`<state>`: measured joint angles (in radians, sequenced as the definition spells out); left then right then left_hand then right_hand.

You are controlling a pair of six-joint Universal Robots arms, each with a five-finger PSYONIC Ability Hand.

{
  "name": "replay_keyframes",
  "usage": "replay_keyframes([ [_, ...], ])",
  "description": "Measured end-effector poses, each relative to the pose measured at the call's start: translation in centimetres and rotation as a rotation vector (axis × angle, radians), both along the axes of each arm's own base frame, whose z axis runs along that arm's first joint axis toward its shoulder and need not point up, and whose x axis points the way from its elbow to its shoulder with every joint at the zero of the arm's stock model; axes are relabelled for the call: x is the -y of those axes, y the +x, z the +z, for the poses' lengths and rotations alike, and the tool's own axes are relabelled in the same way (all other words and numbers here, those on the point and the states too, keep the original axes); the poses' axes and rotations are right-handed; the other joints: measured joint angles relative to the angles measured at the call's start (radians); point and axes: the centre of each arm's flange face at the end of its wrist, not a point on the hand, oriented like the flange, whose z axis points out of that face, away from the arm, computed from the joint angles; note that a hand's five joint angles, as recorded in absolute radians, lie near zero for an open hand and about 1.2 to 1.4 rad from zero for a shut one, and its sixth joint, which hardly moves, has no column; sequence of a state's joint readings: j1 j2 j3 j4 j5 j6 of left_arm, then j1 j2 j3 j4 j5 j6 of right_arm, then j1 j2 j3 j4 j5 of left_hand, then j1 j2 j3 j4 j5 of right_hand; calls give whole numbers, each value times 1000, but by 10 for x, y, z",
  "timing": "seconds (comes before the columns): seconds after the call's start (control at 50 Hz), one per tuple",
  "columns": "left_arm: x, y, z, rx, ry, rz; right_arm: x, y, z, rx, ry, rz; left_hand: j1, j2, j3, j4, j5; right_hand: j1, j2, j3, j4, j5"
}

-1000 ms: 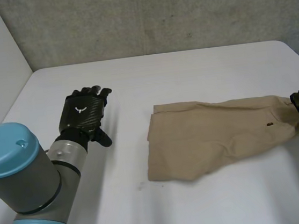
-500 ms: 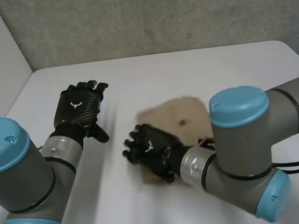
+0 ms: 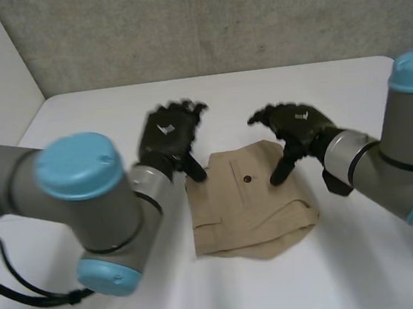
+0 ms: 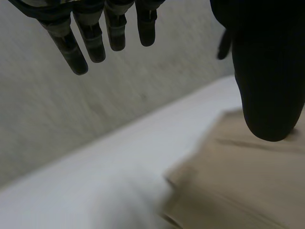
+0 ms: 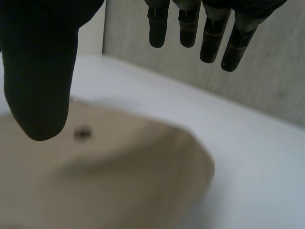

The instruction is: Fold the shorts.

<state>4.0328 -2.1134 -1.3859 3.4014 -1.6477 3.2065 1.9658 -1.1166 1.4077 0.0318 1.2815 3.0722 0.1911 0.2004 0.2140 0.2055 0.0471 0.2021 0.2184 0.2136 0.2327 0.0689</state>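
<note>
Right hand (image 3: 298,125) lifted off folded shorts (image 3: 246,206), straight fingers (image 5: 212,38) past far edge

The black left hand (image 4: 267,71) is hovering with its fingers (image 4: 90,40) straight and loose, gripping nothing. Beneath its thumb, tan fabric shorts (image 4: 238,191) are lying on the flat white table (image 4: 90,195), a rough grey wall (image 4: 71,119) standing behind.

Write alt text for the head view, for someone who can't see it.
Tan shorts lie folded into a compact bundle in the middle of a white table. The left robot hand and the right robot hand, both black and open, are poised at the bundle's far corners, one on each side.
</note>
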Motion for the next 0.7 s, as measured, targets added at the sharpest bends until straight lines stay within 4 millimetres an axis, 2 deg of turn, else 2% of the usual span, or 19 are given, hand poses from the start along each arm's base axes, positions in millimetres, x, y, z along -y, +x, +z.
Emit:
replay_keyframes([
  [0.08,-10,-10,-35,47,148,-8,0,-2,-26,-84,65,-8,0,0,0,0,0,0,0,0,0,0],
  [0.1,-12,-10,-43,64,182,-3,0,-3,-31,-104,73,-10,0,0,0,0,0,0,0,0,0,0],
  [0.12,-12,-10,-43,64,182,-3,0,-3,-31,-104,73,-10,0,0,0,0,0,0,0,0,0,0],
  [0.18,-17,-8,-69,133,276,35,0,-7,-46,-181,87,-16,0,0,0,0,0,0,0,0,0,0],
  [0.26,-18,-4,-79,169,306,65,1,-13,-56,-270,69,-19,0,0,0,0,0,-12,-11,-6,0,0],
  [0.34,-15,-1,-73,168,298,79,2,-14,-53,-309,31,-14,-8,0,0,0,0,-23,-15,-6,0,0],
  [0.38,-13,-2,-61,148,275,80,4,-14,-47,-311,5,-14,-8,0,0,0,0,-23,-15,-6,0,0],
  [0.44,-11,-2,-29,90,215,78,5,-12,-24,-287,-61,-21,-8,0,0,0,0,-23,-15,-6,0,-4],
  [0.46,-11,-2,-13,61,185,75,6,-11,-12,-268,-94,-28,-8,0,0,0,0,-23,-15,-6,0,-5],
  [0.48,-11,-2,-13,61,185,75,6,-11,-12,-268,-94,-28,-8,0,0,0,0,-23,-15,-6,0,-5],
  [0.52,-13,1,26,-6,115,72,6,-11,19,-211,-171,-57,-8,0,0,0,0,-23,-15,-6,0,-5],
  [0.56,-15,7,59,-64,53,77,6,-13,40,-163,-222,-86,-8,0,0,0,0,-23,-15,-6,0,-5],
  [0.6,-15,13,79,-99,16,85,6,-15,60,-117,-267,-119,-8,0,0,0,0,-23,-15,-6,0,-5],
  [0.62,-15,24,105,-142,-33,102,4,-19,81,-65,-314,-156,-8,0,0,0,0,-23,-15,-6,0,-5],
  [0.66,-13,40,132,-186,-87,135,0,-25,105,-10,-369,-203,-8,0,0,0,0,-23,-15,-6,0,-5],
  [0.7,-11,55,152,-212,-123,167,-3,-30,123,28,-412,-243,-8,0,0,0,0,-23,-15,-6,0,-5],
])
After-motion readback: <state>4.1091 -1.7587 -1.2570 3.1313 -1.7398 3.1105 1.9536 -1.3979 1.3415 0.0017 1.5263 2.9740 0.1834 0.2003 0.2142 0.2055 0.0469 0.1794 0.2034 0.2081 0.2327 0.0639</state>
